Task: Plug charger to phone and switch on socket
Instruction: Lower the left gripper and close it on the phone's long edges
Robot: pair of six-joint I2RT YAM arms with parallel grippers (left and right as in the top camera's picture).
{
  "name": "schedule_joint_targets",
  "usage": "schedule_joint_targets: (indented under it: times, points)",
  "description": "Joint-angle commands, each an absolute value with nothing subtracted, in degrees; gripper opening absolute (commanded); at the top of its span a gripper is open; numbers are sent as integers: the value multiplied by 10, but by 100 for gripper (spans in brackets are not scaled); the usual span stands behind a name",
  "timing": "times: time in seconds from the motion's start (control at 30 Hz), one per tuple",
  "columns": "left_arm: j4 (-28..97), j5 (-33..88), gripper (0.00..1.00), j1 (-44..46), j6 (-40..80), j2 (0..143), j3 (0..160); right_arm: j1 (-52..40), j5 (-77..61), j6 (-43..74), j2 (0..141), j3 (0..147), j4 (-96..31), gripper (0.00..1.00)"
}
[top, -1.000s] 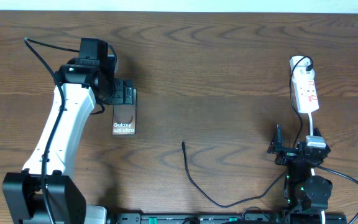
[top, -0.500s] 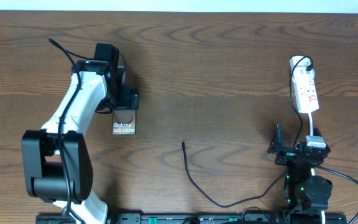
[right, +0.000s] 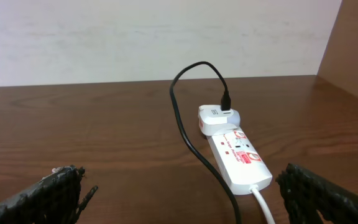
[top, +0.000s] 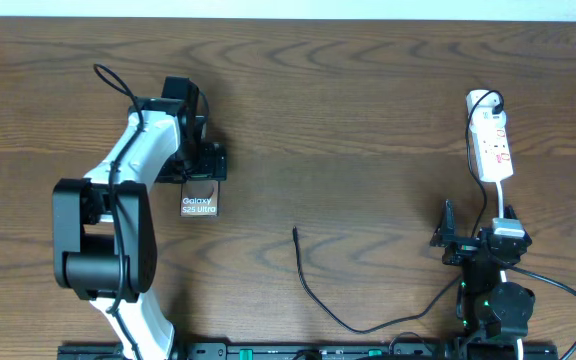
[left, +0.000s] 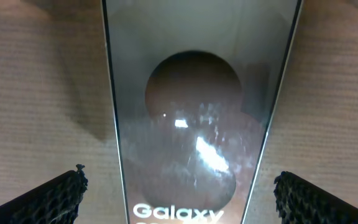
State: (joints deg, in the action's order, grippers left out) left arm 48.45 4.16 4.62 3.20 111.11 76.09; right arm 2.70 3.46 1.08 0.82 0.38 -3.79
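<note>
Left end effector (left: 178, 198) spread wide, straddling phone (left: 191, 93), which lies flat on tabletop (top: 368, 90); probably no contact, view too close to tell. Right end effector (right: 180, 188) splayed, empty. Charger (top: 295, 233) tip well apart, mid-tabletop. Pinch long edges squarely, leave port end exposed.

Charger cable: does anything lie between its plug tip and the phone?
Nothing visible. Only bare brown wooden table lies between the thin black charger cable's plug tip and the flat bronze phone; the left end effector is at the phone's far end.
</note>
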Motion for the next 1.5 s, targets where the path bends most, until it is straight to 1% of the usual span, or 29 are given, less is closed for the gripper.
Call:
schedule_joint_targets:
  times: [0.0,0.3,1.17,1.47]
  points:
    - [470,41,99,48,37,1118,768,25,39,19,4,3,-40,99]
    - [451,41,99,48,37,1119,766,25,39,19,4,3,-40,99]
    - [387,41,99,48,37,1119,685,25,39,19,4,3,-40,99]
    - [382,41,99,48,37,1119,680,25,39,19,4,3,-40,99]
